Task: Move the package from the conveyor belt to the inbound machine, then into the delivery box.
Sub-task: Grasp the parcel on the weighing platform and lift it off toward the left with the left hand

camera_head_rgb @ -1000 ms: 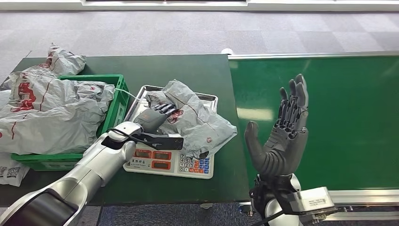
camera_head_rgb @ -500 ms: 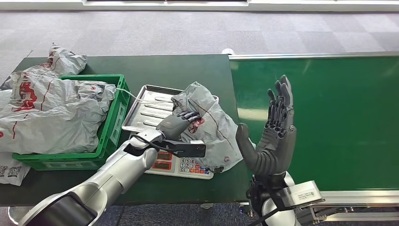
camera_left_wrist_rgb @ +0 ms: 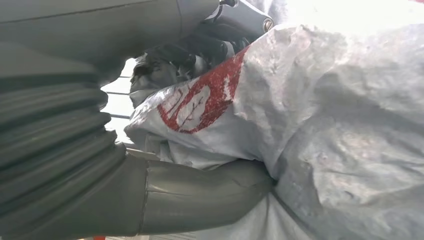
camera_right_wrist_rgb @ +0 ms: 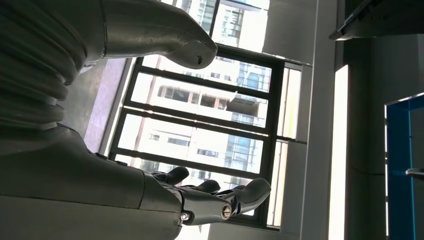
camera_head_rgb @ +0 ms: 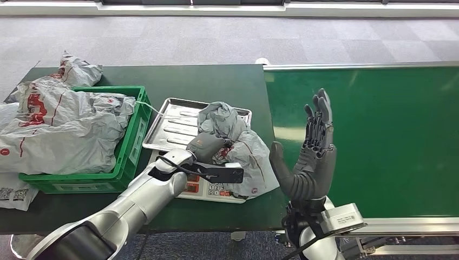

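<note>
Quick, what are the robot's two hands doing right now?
Left hand: holding the crumpled grey plastic package with red print over the scale.
Right hand: open, fingers up, holding nothing.

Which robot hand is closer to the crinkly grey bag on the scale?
Left. The left hand grips the grey bag; the right hand is raised open beside it, apart.

One grey package (camera_head_rgb: 238, 143) lies on one scale (camera_head_rgb: 208, 187); one green crate (camera_head_rgb: 127, 149) at left holds several more; one conveyor belt (camera_head_rgb: 389, 141) at right.
</note>
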Tool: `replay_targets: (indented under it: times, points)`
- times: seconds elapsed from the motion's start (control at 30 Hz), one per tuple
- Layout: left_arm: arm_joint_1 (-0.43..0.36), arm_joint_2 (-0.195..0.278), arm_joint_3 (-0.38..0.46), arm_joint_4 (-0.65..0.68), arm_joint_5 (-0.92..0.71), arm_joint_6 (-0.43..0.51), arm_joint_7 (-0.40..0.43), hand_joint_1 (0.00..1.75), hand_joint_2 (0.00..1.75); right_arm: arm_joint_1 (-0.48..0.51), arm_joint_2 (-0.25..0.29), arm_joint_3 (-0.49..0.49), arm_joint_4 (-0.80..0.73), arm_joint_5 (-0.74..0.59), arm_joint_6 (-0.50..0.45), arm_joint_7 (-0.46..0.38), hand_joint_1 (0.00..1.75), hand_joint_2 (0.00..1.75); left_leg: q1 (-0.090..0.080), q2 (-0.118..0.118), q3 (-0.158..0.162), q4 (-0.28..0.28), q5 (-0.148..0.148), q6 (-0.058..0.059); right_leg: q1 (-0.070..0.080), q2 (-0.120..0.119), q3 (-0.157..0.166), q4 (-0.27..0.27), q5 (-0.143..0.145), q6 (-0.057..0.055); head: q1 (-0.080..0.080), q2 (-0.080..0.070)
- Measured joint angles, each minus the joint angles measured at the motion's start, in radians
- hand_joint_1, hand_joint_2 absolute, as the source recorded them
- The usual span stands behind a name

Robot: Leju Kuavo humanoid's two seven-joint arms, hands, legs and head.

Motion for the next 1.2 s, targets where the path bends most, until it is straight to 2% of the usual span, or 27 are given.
replay_targets:
  times: [0.5,0.63,0.77,0.9,1.07,1.2]
  points:
    - [-0.002,0.001,-0.001,-0.004,0.044,0.009,-0.01,1.75,1.75,0.0,-0.005,0.0,0.001,0.001,-0.005,0.002,0.0,1.75,0.0,0.002,0.0,0.0,0.004,-0.002,0.001,0.001,-0.002,0.0,0.005,-0.002,0.0,0.0]
    - [-0.001,0.02,0.001,-0.032,0.075,0.015,-0.017,1.75,1.75,0.002,-0.01,0.0,0.001,0.0,-0.011,0.0,0.0,1.75,0.0,0.002,-0.002,0.0,0.005,-0.002,0.001,0.002,-0.005,0.0,0.006,-0.003,0.0,0.0]
    - [-0.008,0.081,0.017,-0.136,0.11,0.009,-0.004,1.75,1.75,0.015,-0.016,0.0,-0.004,0.003,-0.014,-0.002,0.0,1.75,0.001,0.003,-0.006,0.0,0.008,-0.003,0.001,0.003,-0.01,0.0,0.008,-0.004,0.0,0.0]
    - [-0.036,0.168,0.049,-0.272,0.139,-0.021,0.018,1.75,1.75,0.037,-0.019,-0.002,-0.013,0.016,-0.01,-0.012,0.0,1.75,0.002,0.003,-0.01,0.0,0.009,-0.004,0.002,0.003,-0.014,0.001,0.009,-0.004,0.0,0.0]
    - [-0.052,0.273,0.077,-0.46,0.164,-0.092,0.034,1.75,1.75,0.059,-0.028,-0.007,-0.019,0.019,-0.005,-0.02,0.0,1.75,0.002,0.003,-0.013,0.0,0.009,-0.004,0.002,0.003,-0.017,0.001,0.008,-0.005,0.0,0.0]
    - [-0.07,0.338,0.08,-0.554,0.19,-0.144,0.049,1.75,1.75,0.063,-0.042,-0.008,-0.025,0.01,-0.008,-0.027,0.0,1.75,0.002,0.002,-0.014,0.0,0.009,-0.004,0.002,0.004,-0.018,0.001,0.008,-0.005,0.0,0.0]
